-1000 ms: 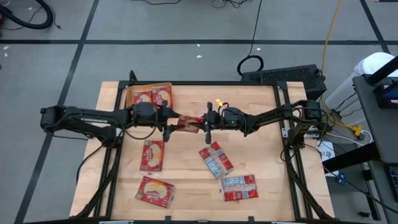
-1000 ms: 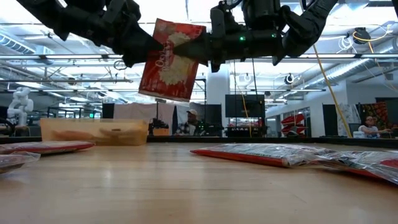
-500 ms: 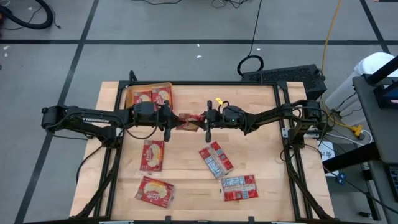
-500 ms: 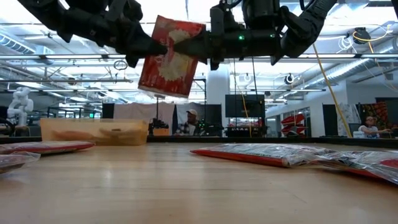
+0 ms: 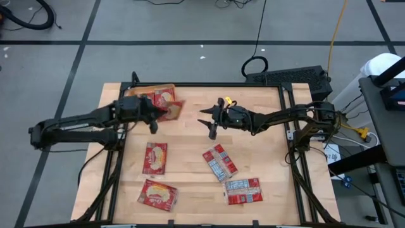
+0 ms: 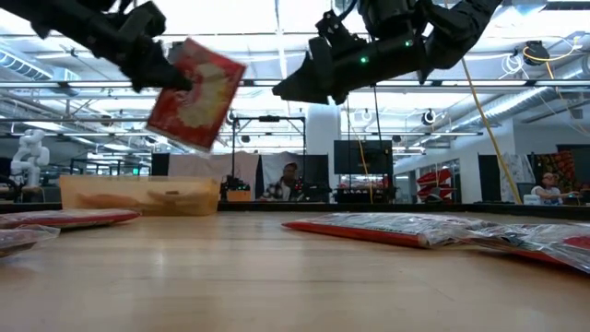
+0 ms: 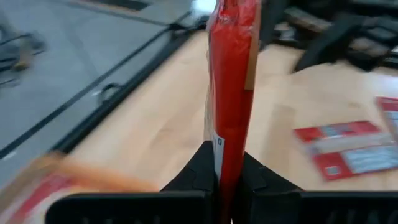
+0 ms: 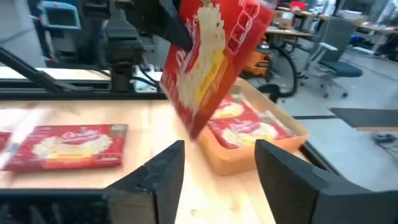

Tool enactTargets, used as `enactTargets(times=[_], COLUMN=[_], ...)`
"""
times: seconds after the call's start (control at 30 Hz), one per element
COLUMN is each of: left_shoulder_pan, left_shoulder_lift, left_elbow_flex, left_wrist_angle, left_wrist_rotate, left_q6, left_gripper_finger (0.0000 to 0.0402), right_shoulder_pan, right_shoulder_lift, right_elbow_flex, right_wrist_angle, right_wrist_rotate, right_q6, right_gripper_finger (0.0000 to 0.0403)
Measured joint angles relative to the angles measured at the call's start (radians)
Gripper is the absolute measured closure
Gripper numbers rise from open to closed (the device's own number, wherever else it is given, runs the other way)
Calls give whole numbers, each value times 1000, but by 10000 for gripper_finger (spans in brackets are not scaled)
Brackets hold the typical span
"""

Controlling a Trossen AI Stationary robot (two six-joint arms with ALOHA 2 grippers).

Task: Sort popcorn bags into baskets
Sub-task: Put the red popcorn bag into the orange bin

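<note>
Beside the orange bin (image 5: 152, 96), at its near right corner, the left gripper (image 5: 156, 114) holds a red popcorn bag (image 5: 172, 111) in the air, its jaws clamped tight on the bag's edge. In the low view the bag (image 6: 195, 94) hangs tilted, well above the tabletop (image 6: 295, 277), with the bin (image 6: 140, 195) below it and farther back. The bin already holds two bags (image 8: 245, 123). The right gripper (image 5: 207, 120) hovers to the bin's right, clear of the held bag, jaws part open and holding nothing. Four more bags lie flat on the tabletop on the near side of the bin: one (image 5: 155, 157) straight in front of it, one (image 5: 157, 194) nearer the front edge, and two showing their white-blue label sides, (image 5: 219, 162) and (image 5: 243, 190), off to the right.
</note>
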State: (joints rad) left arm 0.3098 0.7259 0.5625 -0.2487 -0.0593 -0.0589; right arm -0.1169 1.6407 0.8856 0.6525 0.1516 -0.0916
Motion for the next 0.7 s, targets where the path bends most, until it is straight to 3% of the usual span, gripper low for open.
enactTargets(times=[0.17, 0.33, 0.57, 0.7], left_shoulder_pan=[102, 211, 350, 421], left_shoulder_lift=[-136, -215, -214, -186], left_elbow_flex=[0, 0, -1, -39], left_wrist_angle=[-172, -268, -307, -296], left_wrist_rotate=[-95, -100, -95, -29], left_q6=[-3, -7, 1, -26], left_gripper_finger=[368, 386, 370, 369], right_shoulder_pan=[1, 22, 55, 65], right_shoulder_lift=[-11, -11, -11, -11], right_elbow_flex=[-15, -48, -94, -110], right_wrist_angle=[-36, -37, -5, -7], right_wrist_rotate=[5, 4, 4, 4], right_q6=[-4, 0, -2, -9], right_gripper_finger=[205, 210, 210, 210])
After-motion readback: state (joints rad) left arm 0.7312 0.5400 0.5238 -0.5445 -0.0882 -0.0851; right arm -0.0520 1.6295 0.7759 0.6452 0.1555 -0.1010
